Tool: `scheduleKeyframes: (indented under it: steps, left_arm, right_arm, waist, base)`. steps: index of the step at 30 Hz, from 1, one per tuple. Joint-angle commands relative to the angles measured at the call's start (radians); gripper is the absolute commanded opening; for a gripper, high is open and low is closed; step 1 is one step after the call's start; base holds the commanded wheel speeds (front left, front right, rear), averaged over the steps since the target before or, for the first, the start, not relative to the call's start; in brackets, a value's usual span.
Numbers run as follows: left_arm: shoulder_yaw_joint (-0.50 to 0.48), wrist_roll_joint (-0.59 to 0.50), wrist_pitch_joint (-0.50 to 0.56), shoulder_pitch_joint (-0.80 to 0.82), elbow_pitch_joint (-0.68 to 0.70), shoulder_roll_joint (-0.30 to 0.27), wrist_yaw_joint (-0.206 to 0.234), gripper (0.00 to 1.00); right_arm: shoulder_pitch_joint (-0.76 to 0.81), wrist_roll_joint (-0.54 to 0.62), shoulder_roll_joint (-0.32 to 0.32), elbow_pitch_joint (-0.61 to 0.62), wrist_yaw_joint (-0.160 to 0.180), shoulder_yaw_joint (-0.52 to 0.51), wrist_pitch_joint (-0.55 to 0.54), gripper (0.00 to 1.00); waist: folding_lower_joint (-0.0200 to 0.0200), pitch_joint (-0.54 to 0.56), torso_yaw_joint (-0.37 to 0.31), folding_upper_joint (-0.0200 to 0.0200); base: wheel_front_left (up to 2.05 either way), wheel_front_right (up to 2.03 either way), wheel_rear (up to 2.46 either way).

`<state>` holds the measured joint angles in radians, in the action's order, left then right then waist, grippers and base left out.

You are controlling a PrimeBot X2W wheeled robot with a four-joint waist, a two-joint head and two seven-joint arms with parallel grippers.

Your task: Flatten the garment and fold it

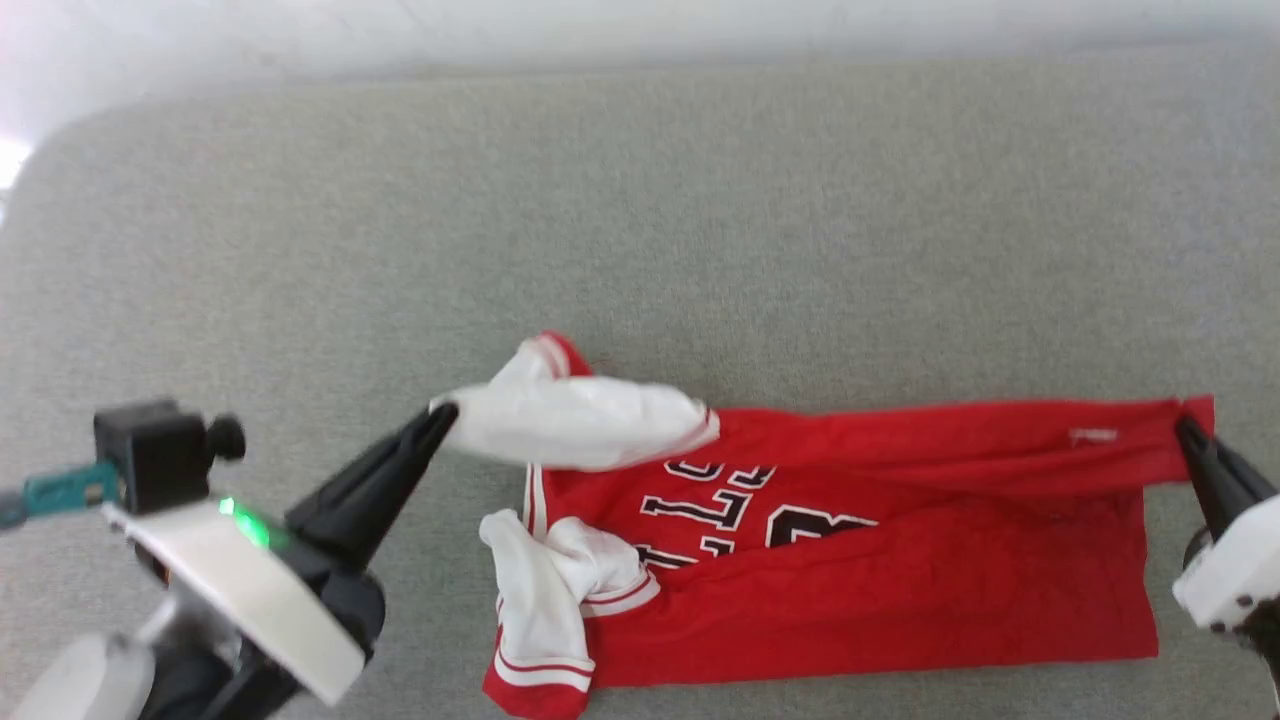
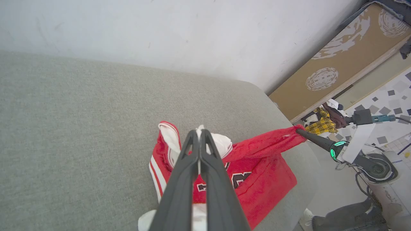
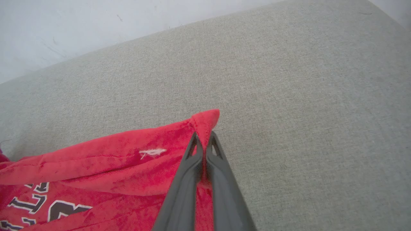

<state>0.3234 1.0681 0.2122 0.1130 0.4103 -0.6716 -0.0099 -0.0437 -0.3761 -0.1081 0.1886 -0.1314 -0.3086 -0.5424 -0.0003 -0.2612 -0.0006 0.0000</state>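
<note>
Left end effector: lower left of the head view, fingers pressed together on the tip of a white sleeve, which is drawn out sideways toward it. Right end effector: lower right edge, fingers closed on the far hem corner of the shirt, the red cloth bunched into a small peak above the tips. Shirt: red, lying crosswise between the two grips on the near part of the grey fabric surface, neck end to the robot's left, hem to its right; far edge pulled into a long ridge from one grip to the other, near portion resting on the surface with creases. Second sleeve: white with red-and-white trim, crumpled at the near left corner. Letters: black with white outline, partly folded under the ridge, not readable. Wall: pale, directly behind the surface. Board: brown with white round prints, leaning past the surface's end. Clothes heap: below the board, yellow plaid among it. Floor: speckled tiles.
</note>
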Motion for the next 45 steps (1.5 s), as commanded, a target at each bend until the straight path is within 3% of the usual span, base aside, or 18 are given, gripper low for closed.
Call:
scheduleKeyframes:
  steps: [1, 10, 17, 20, 26, 33, 34, 35, 36, 37, 38, 39, 45]
  left_arm:
    - [-0.020, 0.032, -0.002, -0.051, 0.024, -0.012, 0.012, 0.00]
    - [-0.058, 0.124, 0.001, -0.220, 0.076, -0.042, 0.034, 0.00]
    - [-0.015, 0.131, 0.023, -0.274, 0.063, -0.039, 0.039, 0.00]
    - [0.049, 0.092, 0.046, -0.244, -0.004, -0.011, 0.043, 0.00]
    - [0.165, 0.004, 0.070, -0.111, -0.215, 0.097, 0.048, 0.00]
    - [0.208, -0.043, 0.053, 0.004, -0.398, 0.179, 0.030, 0.00]
    - [0.208, -0.046, 0.048, 0.013, -0.412, 0.185, 0.026, 0.13]
    - [0.206, -0.046, 0.041, 0.020, -0.423, 0.192, 0.025, 0.32]
    - [0.205, -0.045, 0.036, 0.025, -0.431, 0.198, 0.022, 0.49]
    - [0.202, -0.042, 0.029, 0.028, -0.436, 0.204, 0.020, 0.62]
    - [0.197, -0.040, 0.020, 0.029, -0.438, 0.208, 0.019, 0.94]
    - [0.192, -0.038, 0.011, 0.029, -0.438, 0.210, 0.018, 1.00]
    - [0.133, -0.037, -0.086, -0.009, -0.372, 0.213, 0.032, 1.00]
  right_arm:
    - [0.028, -0.013, 0.004, 0.004, 0.001, -0.006, 0.005, 0.00]
    - [0.116, -0.044, 0.020, 0.001, 0.001, -0.041, -0.028, 0.00]
    - [0.166, -0.032, 0.025, -0.005, 0.001, -0.048, -0.062, 0.00]
    - [0.160, -0.012, 0.027, -0.026, 0.001, -0.031, -0.066, 0.00]
    - [0.121, 0.021, 0.020, -0.086, 0.001, 0.017, -0.072, 0.00]
    - [0.077, 0.036, 0.015, -0.140, 0.001, 0.044, -0.072, 0.00]
    - [0.072, 0.037, 0.016, -0.149, 0.001, 0.043, -0.071, 0.00]
    - [0.068, 0.038, 0.017, -0.158, 0.001, 0.042, -0.068, 0.20]
    - [0.065, 0.041, 0.018, -0.167, 0.001, 0.039, -0.066, 1.00]
    - [0.061, 0.044, 0.020, -0.176, 0.001, 0.034, -0.064, 1.00]
    - [0.057, 0.046, 0.022, -0.182, 0.001, 0.030, -0.060, 1.00]
    - [0.055, 0.046, 0.024, -0.186, 0.001, 0.027, -0.057, 1.00]
    - [0.074, 0.023, 0.033, -0.134, 0.001, 0.008, -0.035, 1.00]
  waist:
    - [0.0003, 0.043, 0.014, 0.0000]
    - [0.0003, 0.072, 0.028, 0.0000]
    - [0.0003, 0.070, 0.044, 0.0000]
    - [0.0003, 0.068, 0.049, 0.0000]
    - [0.0003, 0.059, 0.054, 0.0000]
    - [0.0003, 0.035, 0.046, 0.0000]
    - [0.0003, 0.032, 0.045, 0.0000]
    - [0.0003, 0.029, 0.044, 0.0000]
    - [0.0003, 0.027, 0.043, 0.0000]
    - [0.0003, 0.026, 0.043, 0.0000]
    - [0.0003, 0.024, 0.043, 0.0000]
    - [0.0003, 0.024, 0.043, 0.0000]
    - [0.0003, 0.032, 0.048, 0.0000]
  base:
    - [0.00, 0.00, 0.00]
    - [0.00, 0.00, 0.00]
    - [0.00, 0.00, 0.00]
    - [0.00, 0.00, 0.00]
    - [0.00, 0.00, 0.00]
    - [0.00, 0.00, 0.00]
    - [0.00, 0.00, 0.00]
    - [0.00, 0.00, 0.00]
    - [0.00, 0.00, 0.00]
    - [0.00, 0.00, 0.00]
    - [0.00, 0.00, 0.00]
    - [0.00, 0.00, 0.00]
    - [0.00, 0.00, 0.00]
